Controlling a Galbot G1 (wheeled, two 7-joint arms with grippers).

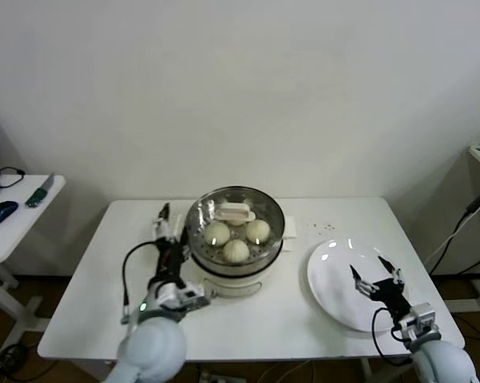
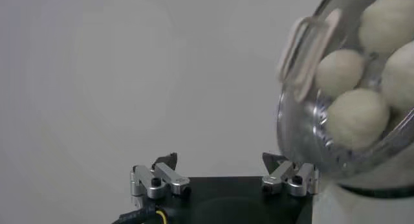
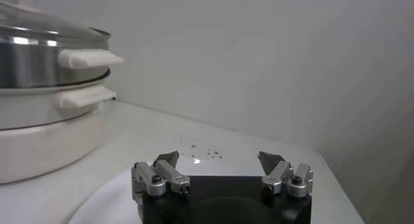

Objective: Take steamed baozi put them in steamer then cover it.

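On the tabletop [image 1: 88,303] the cover [image 1: 235,213] is sitting on the steamer [image 1: 234,263], baozi [image 1: 236,250] inside; left tool [image 1: 169,233] is hanging spread beside it, pinching nothing. Risk: it's clipping the lid rim while backing away. Right tool [image 1: 374,279] is idling spread over the plate [image 1: 335,294]

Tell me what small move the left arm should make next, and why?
Probably pull the left end effector back from the steamer. The cover already sits on it over the steamed baozi, and the end effector is open and holds nothing.
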